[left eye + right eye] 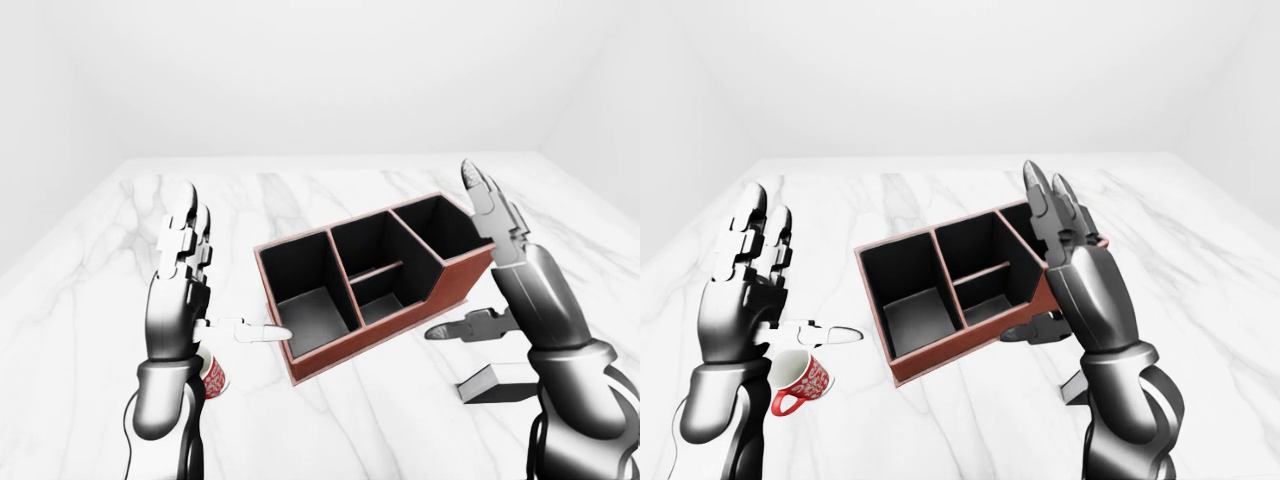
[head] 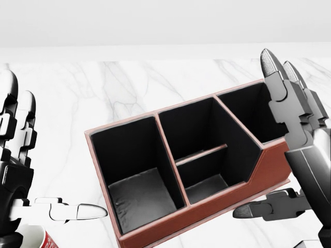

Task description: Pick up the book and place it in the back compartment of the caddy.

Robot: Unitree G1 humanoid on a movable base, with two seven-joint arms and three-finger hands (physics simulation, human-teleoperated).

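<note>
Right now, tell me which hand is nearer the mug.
Left. The left hand stands open in front of the mug, nearer the camera. The right hand is across the caddy, far on the view's right.

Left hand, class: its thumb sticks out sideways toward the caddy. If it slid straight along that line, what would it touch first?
Probably the caddy's red outer wall beside the leftmost compartment. The left hand's thumb tip already sits very near it in the left-eye view, though depth is uncertain.

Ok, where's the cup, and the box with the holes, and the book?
mug (image 1: 805, 380), right-eye view, its red patterned side.
caddy (image 1: 385, 335), left-eye view, its brown outer wall.
book (image 1: 490, 383), left-eye view, its grey cover, partly hidden by the right arm.
</note>
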